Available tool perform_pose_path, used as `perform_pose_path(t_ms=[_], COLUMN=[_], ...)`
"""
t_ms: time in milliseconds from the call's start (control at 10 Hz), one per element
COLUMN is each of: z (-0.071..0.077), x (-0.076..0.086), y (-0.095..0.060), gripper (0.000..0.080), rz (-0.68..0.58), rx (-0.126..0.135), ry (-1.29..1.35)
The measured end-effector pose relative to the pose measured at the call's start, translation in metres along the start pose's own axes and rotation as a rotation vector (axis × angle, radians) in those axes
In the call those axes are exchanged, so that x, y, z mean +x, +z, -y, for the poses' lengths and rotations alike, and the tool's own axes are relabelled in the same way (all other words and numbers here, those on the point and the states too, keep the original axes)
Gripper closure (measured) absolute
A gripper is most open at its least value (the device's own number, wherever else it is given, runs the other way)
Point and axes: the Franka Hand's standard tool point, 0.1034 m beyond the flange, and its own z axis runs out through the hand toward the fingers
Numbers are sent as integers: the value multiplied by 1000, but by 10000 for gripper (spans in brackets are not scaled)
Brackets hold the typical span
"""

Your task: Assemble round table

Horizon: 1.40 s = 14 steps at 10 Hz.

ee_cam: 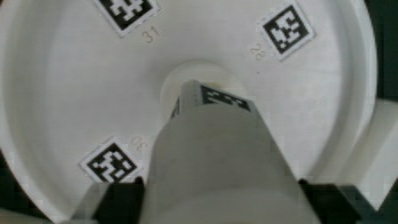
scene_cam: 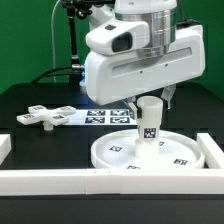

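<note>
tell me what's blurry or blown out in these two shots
exterior view: the white arm glares against the black table, detail washed out; wrist view: the post looms wide and soft near the lens, the tags on the disc look sharper, grey shadow around the post's base

Post (scene_cam: pixel 149 125): I see its top just under the gripper (scene_cam: pixel 150 99).
Fingers (ee_cam: pixel 118 203): dark slivers against the post, cut by the wrist picture's edge.
Disc (ee_cam: pixel 71 110): rim cropped in my wrist view.
Marker board (scene_cam: pixel 100 117): partly behind the arm (scene_cam: pixel 130 50).
</note>
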Motion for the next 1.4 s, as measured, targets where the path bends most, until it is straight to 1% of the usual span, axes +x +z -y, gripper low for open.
perform_pose_path(t_ms=[200,300,500,1000,1200,1400], z=[-2,-2,-4,-6,-8,-5], x=[0,-1,-3,-3,-5,-8], y=[0,0,0,0,0,1], gripper=[390,390,390,390,390,390], rz=[-31,-57,-91,-91,-110,-116], rx=[7,0,-8,11,37,57], ry=[211,341,515,788,1030,1266])
